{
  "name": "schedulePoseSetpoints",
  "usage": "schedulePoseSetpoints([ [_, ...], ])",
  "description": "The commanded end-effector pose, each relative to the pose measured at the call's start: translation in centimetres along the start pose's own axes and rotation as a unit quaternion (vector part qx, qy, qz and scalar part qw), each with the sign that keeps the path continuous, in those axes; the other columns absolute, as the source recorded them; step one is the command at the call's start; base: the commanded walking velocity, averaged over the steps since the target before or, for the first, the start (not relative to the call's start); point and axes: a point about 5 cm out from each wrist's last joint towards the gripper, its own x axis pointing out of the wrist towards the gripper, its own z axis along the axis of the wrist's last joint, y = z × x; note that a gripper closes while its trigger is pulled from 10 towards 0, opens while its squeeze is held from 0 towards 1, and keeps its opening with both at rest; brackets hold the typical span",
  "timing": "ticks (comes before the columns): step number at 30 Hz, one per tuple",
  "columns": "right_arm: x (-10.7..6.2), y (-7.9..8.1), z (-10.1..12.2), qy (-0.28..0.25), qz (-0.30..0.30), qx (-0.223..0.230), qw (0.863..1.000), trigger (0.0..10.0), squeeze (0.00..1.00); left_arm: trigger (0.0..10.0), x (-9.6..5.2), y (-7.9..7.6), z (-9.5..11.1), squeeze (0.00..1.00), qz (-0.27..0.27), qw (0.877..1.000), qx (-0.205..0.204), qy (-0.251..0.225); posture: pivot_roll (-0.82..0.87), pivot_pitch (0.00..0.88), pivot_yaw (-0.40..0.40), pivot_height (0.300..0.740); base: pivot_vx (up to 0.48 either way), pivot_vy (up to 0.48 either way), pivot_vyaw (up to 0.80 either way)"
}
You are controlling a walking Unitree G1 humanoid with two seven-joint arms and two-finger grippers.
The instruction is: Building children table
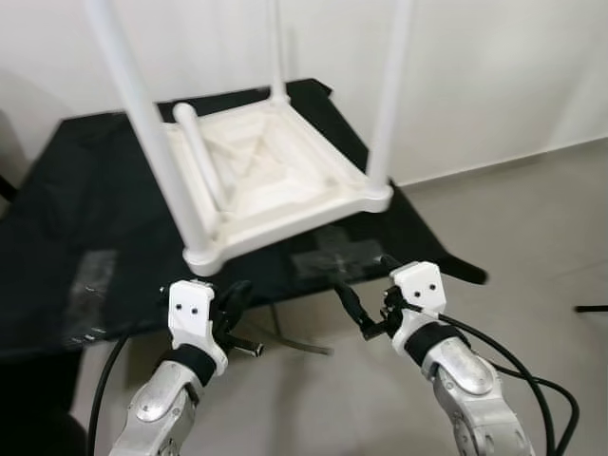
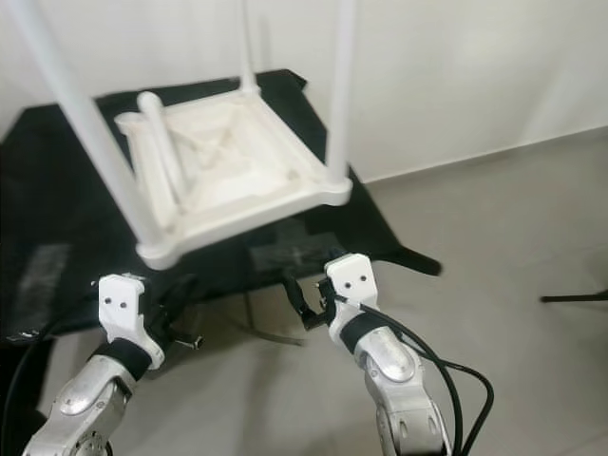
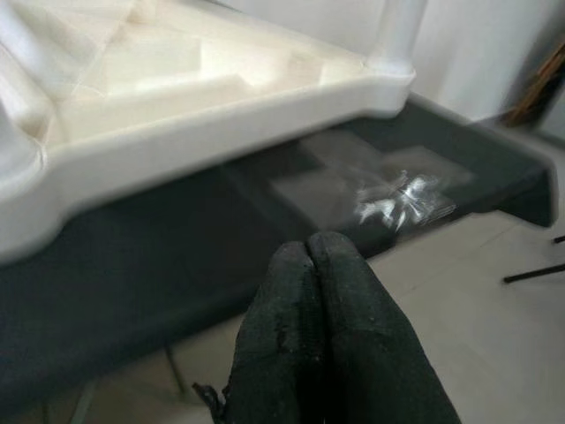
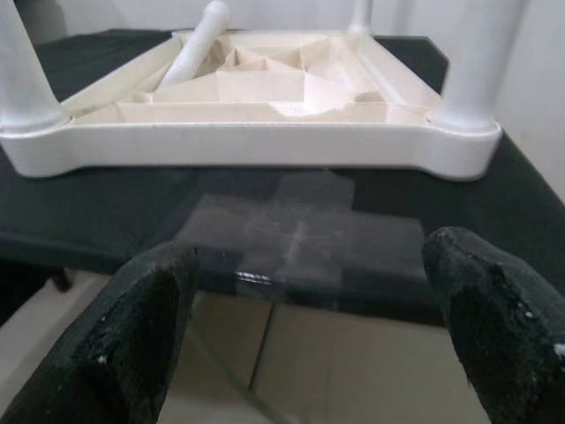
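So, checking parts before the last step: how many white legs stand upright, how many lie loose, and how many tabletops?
Upright legs: 3
Loose leg, lying in the underside: 1
Tabletop, upside down: 1
Total: 5

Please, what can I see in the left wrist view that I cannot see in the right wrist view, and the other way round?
From the left wrist: the left tool, fingers pressed together and holding nothing, pointing at one corner of the table. From the right wrist: the right tool, fingers wide apart, and a loose leg lying inside the upturned frame. Shared: the white children table upside down on the black tabletop, with a clear tape patch near its front edge.
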Motion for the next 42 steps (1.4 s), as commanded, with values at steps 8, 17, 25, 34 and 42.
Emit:
schedulePoseSetpoints([
  [8,0.2,-0.4,-0.2,0.000,-0.002,0.009,1.000,10.0,0.00,10.0,0.7,-0.2,-0.2,0.00,-0.016,1.000,-0.013,0.003,-0.04,0.146,0.028,0.740,0.000,-0.465,0.00],
  [17,0.7,-1.3,-0.6,0.009,-0.023,-0.005,1.000,10.0,0.00,10.0,1.2,-0.4,-0.4,0.00,-0.024,0.999,-0.023,0.004,-0.04,0.146,0.018,0.740,0.000,-0.465,0.00],
  [25,1.0,-1.8,-0.8,0.016,-0.026,-0.013,0.999,10.0,0.00,10.0,1.5,-0.4,-0.5,0.00,-0.021,0.999,-0.028,0.001,-0.05,0.145,0.009,0.740,0.000,-0.465,0.00],
  [34,1.0,-2.0,-0.8,0.018,-0.026,-0.014,0.999,10.0,0.00,10.0,1.7,-0.5,-0.4,0.00,-0.019,0.999,-0.027,0.000,-0.06,0.146,0.001,0.740,0.000,-0.462,0.00],
  [42,1.3,-2.2,-1.1,0.025,-0.024,-0.020,0.999,10.0,0.00,10.0,2.0,-0.7,-0.6,0.00,-0.027,0.999,-0.025,0.005,-0.07,0.147,0.007,0.740,0.000,-0.420,0.00],
])
